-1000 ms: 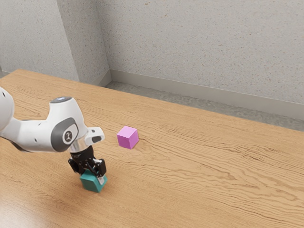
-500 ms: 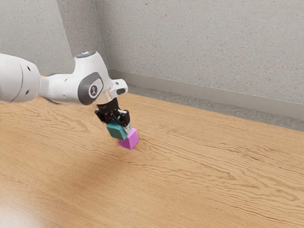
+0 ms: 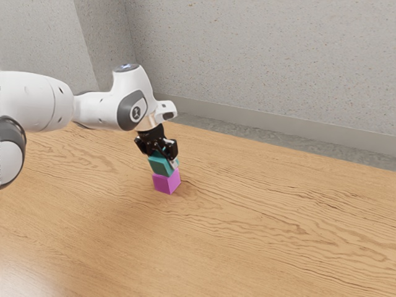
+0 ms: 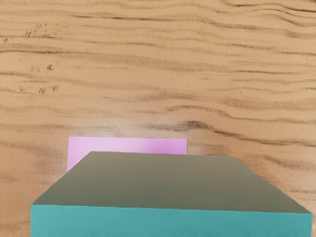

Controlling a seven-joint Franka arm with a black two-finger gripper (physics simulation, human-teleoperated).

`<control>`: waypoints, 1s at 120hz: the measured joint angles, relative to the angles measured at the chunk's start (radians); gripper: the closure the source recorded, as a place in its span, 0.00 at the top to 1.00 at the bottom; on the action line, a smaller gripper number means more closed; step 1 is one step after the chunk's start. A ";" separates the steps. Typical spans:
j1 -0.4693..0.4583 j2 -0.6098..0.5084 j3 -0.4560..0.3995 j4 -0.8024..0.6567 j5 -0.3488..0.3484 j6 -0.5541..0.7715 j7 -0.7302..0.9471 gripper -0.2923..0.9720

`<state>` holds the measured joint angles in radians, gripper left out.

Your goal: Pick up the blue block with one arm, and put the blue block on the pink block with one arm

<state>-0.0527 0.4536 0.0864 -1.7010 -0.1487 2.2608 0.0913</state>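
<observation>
blue block [image 3: 162,166], clamped from two sides in the gripper [image 3: 160,154] directly over the pink block [image 3: 167,183], appears rigid, light and smooth-faced, best held by opposite flat sides near mid-height.

Our arm [image 3: 93,111] comes in from the exterior view's left and lies almost level, with the wrist bent down at its end. Our gripper [image 3: 162,159] points straight downward, and its two black fingers [image 3: 167,148] press the blue block [image 3: 159,166] from both sides.
</observation>
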 joint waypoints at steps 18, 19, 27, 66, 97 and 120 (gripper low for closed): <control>0.025 0.029 -0.001 0.027 -0.002 -0.006 0.017 0.47; 0.026 0.030 -0.001 0.027 -0.002 -0.006 0.018 0.46; 0.027 0.037 -0.001 0.031 -0.003 -0.007 0.026 0.46; 0.028 0.050 -0.001 0.047 -0.059 -0.016 0.060 0.58; 0.028 -0.083 -0.001 -0.020 -0.077 -0.021 0.088 0.71; 0.042 -0.528 -0.011 -0.261 -0.054 -0.066 0.074 0.75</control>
<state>-0.0103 -0.0748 0.0753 -1.9624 -0.2028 2.1944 0.1655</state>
